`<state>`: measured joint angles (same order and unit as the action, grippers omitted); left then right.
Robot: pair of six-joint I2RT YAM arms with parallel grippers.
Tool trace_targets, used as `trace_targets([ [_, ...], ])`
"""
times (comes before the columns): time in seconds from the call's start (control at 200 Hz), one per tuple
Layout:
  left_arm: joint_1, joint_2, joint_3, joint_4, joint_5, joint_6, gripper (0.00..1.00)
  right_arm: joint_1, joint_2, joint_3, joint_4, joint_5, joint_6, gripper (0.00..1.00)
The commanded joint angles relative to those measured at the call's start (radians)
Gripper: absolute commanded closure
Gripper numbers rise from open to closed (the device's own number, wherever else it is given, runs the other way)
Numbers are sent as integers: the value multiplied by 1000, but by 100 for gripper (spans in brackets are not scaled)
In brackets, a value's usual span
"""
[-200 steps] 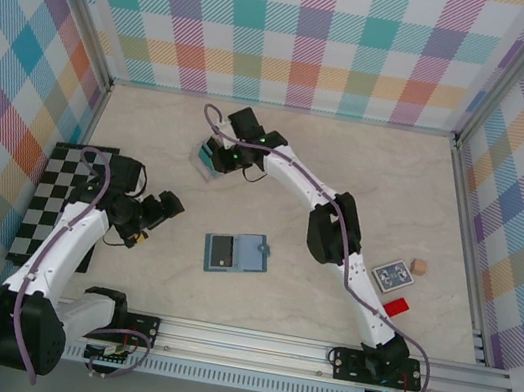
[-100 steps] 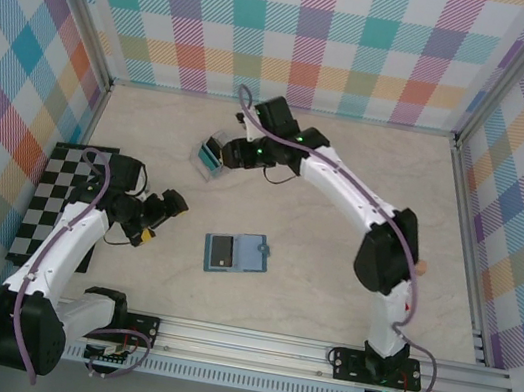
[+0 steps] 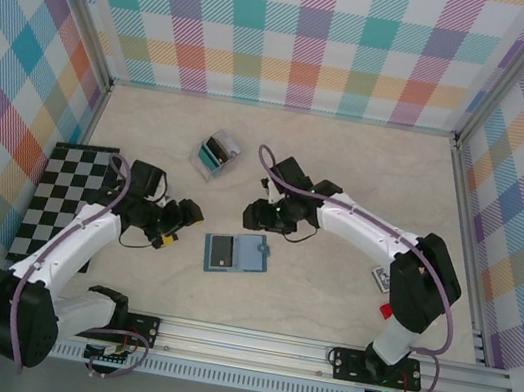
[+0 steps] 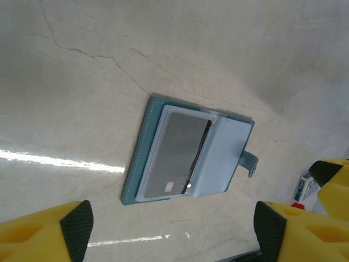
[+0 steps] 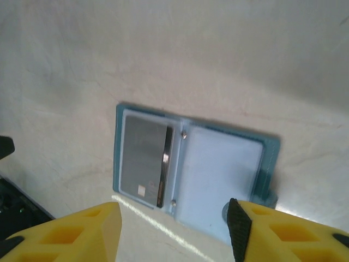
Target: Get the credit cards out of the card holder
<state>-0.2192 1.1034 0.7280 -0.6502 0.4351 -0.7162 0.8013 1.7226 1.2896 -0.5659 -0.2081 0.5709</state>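
Observation:
The card holder (image 3: 236, 252) lies open and flat on the table, a slate-teal wallet with its tab (image 4: 250, 162) on the right edge. A grey credit card (image 4: 179, 155) sits in its left panel, chip toward the near edge. The right panel (image 5: 218, 174) looks pale and bare. My left gripper (image 3: 180, 217) hovers just left of the holder, open, with nothing between its black pads (image 4: 76, 224). My right gripper (image 3: 260, 218) hangs just behind the holder, open. Its right finger (image 5: 242, 221) is close to the tab side, and the left finger (image 5: 71, 229) stands off the holder's near corner.
A small clear plastic box (image 3: 216, 153) with teal and black contents stands at the back. A checkered mat (image 3: 54, 195) lies along the left wall. A blue patterned card (image 3: 382, 275) and a red piece (image 3: 385, 309) lie right, partly under the right arm.
The right arm swung from the clear box at the back down to the card holder, and its jaws widened. The left gripper moved right toward the holder, its jaws narrowing a little.

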Motion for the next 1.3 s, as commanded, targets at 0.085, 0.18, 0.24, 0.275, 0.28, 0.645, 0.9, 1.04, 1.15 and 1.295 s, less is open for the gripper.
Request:
trace_targets([
  [0.085, -105, 75, -11, 95, -31, -65, 35, 56, 65, -8, 94, -113, 116, 55],
  [0.18, -147, 111, -17, 137, -50, -90, 43, 60, 101, -16, 133, -153, 140, 59],
  [0.24, -166, 135, -19, 158, -59, -103, 48, 60, 122, -10, 133, -158, 146, 62],
  [0.275, -172, 152, -18, 167, -65, -106, 50, 60, 132, -7, 132, -154, 147, 63],
  [0.28, -174, 154, -19, 167, -65, -106, 51, 60, 134, -6, 133, -153, 147, 64],
  [0.645, -200, 296, -2, 225, -70, -110, 76, 57, 229, 45, 81, -119, 130, 72],
  [0.9, -202, 341, -9, 237, -73, -108, 83, 49, 267, 68, 72, -129, 117, 76],
  [1.04, -204, 357, -17, 250, -66, -110, 88, 46, 281, 75, 69, -131, 111, 78],
  [1.15, -205, 367, -20, 256, -60, -110, 89, 45, 292, 79, 67, -136, 107, 79],
  [1.295, -207, 377, -21, 259, -56, -106, 90, 44, 301, 80, 64, -136, 103, 80],
])
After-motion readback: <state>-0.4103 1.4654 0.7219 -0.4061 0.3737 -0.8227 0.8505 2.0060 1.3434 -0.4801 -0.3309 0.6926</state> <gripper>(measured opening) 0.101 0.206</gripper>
